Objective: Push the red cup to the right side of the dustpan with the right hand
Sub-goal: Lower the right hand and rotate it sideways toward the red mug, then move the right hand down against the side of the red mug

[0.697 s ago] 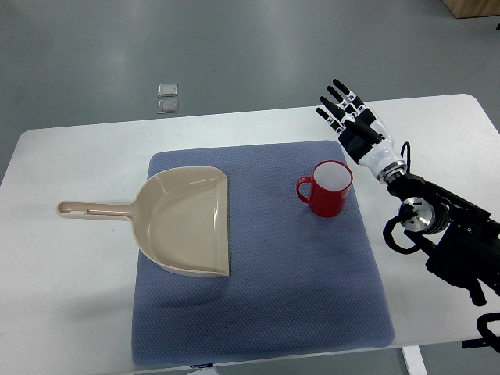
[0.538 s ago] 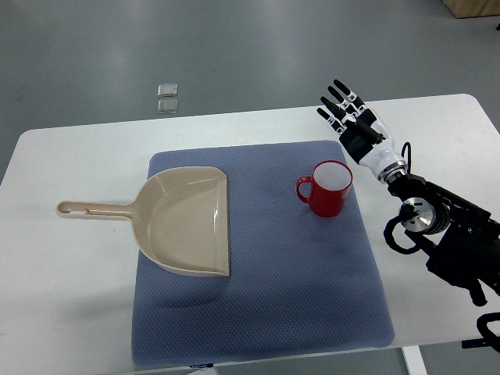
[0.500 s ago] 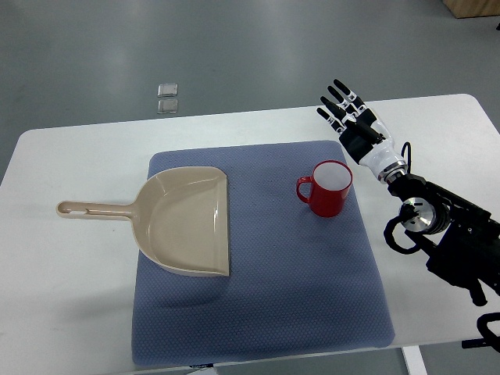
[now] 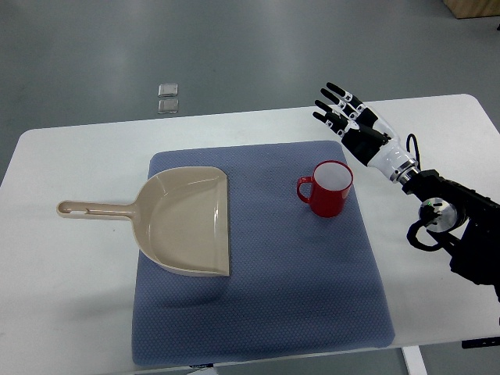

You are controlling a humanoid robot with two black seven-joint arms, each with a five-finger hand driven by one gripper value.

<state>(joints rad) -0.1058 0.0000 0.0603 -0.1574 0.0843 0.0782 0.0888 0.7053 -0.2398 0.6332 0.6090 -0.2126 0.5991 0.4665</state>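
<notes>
A red cup (image 4: 329, 188) with a white inside stands upright on the blue mat (image 4: 258, 312), its handle pointing left. To its left lies a beige dustpan (image 4: 185, 219), its handle reaching left onto the white table. My right hand (image 4: 344, 114) hovers beyond and to the right of the cup, over the mat's far right corner. Its fingers are spread and it holds nothing, clear of the cup. The left arm is out of view.
The white table (image 4: 62, 297) extends around the mat, with its far edge just beyond my right hand. Two small clear squares (image 4: 167, 98) lie on the grey floor behind the table. My black forearm (image 4: 457, 223) crosses the table's right side.
My right arm has lifted and drawn back to the right; the hand has shifted slightly up and turned more to the left. Cup and dustpan have not moved.
</notes>
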